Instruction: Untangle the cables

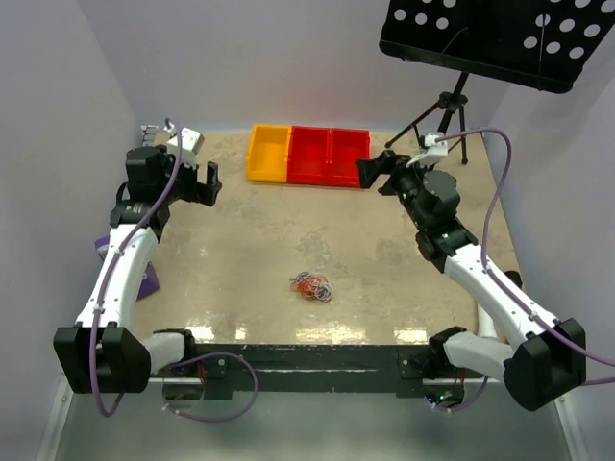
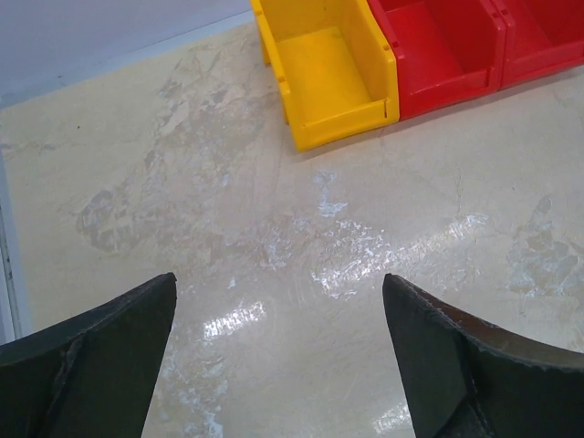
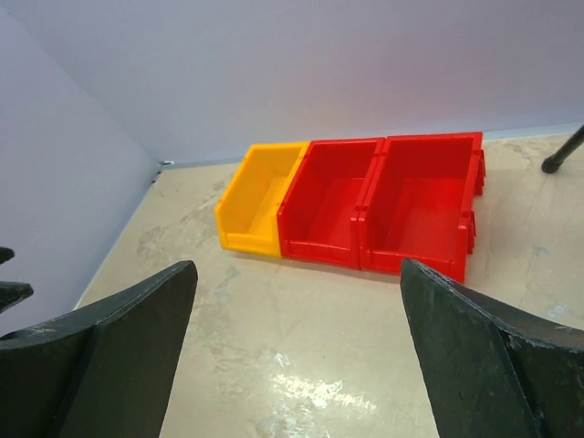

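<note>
Orange, black and white cables [image 1: 312, 286] lie tangled on the table [image 1: 240, 240] (untouched); my left gripper [image 2: 278, 301] and right gripper [image 3: 297, 283] both gape, empty.

A: Is there any writing to read on the yellow bin [image 1: 268, 152] or the red bins [image 1: 330, 156] beside it?

B: None. Their walls are plain. The black stand [image 1: 495, 38] behind the red bins shows only round holes, no letters.

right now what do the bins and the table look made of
Yellow bin and red bins: probably moulded plastic, smooth, slightly glossy, solid colour with ribbed rims. Table: polished stone or stone-print laminate, mottled beige with glare; cannot tell which.
</note>
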Robot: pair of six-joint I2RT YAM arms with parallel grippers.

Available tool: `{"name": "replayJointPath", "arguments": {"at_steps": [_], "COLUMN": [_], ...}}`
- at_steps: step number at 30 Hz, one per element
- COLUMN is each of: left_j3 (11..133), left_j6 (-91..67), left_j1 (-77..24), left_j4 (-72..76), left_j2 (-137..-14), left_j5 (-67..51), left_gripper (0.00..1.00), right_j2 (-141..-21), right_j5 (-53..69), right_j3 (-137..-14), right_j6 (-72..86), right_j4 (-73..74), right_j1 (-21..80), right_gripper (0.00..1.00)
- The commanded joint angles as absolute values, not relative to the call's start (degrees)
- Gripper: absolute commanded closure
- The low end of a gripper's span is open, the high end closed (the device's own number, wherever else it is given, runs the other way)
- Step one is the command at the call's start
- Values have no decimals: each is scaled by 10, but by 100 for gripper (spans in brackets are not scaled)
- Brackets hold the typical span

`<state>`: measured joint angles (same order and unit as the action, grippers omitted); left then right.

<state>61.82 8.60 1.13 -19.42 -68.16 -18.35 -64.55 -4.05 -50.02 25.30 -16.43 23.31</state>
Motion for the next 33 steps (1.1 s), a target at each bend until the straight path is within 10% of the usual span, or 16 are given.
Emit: {"name": "replayJointPath", "arguments": {"at_steps": [1,33], "left_j3": [632,613], "left_j6": [72,109], "left_j1": [15,15], "left_j4": [-177,-171], "left_j2": [-683,-719], "left_j5": [-181,-198], "left_gripper": [0,0], "right_j2": [-673,-1158], "right_j5": [-83,-322], "right_j3": [-545,-918], "right_j6": [236,234], "right_j4": [-151,-20], "right_j1": [235,250], "right_gripper": [2,12]}}
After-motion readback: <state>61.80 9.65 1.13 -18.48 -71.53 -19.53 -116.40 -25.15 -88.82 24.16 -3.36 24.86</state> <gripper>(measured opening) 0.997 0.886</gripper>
